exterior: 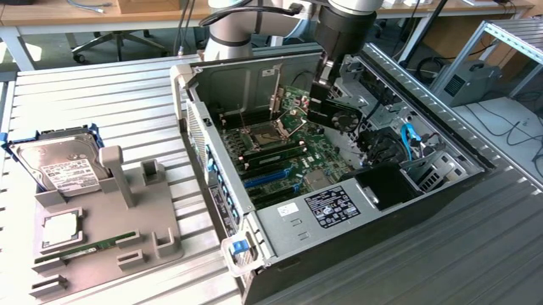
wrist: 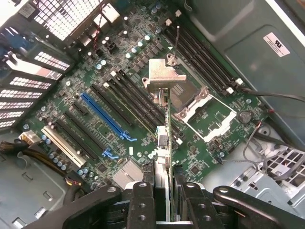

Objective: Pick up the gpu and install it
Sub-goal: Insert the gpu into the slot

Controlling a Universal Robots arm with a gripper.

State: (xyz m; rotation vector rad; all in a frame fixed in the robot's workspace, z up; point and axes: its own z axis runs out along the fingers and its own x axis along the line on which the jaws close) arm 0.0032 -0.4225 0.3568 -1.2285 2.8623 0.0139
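One card in my grip, hanging over the open case, not yet seated.

From the exterior view, I have the arm reaching down from above into the computer case (exterior: 212,121), the gripper (exterior: 327,89) near vertical at the far side, with the gpu (exterior: 339,113) held tilted above the motherboard (exterior: 280,146), its fan facing the exterior camera; whether its lower edge touches anything I cannot quite tell. From the wrist view, my gripper (wrist: 169,200) is clamped on the gpu (wrist: 164,143), which I see edge-on, its silvery bracket (wrist: 164,76) farthest from me, fingers (wrist: 143,202) pinching both faces. To do this well I would square the card's edge with the blue slot (wrist: 102,119), which lies off to one side, keep it upright and press evenly.
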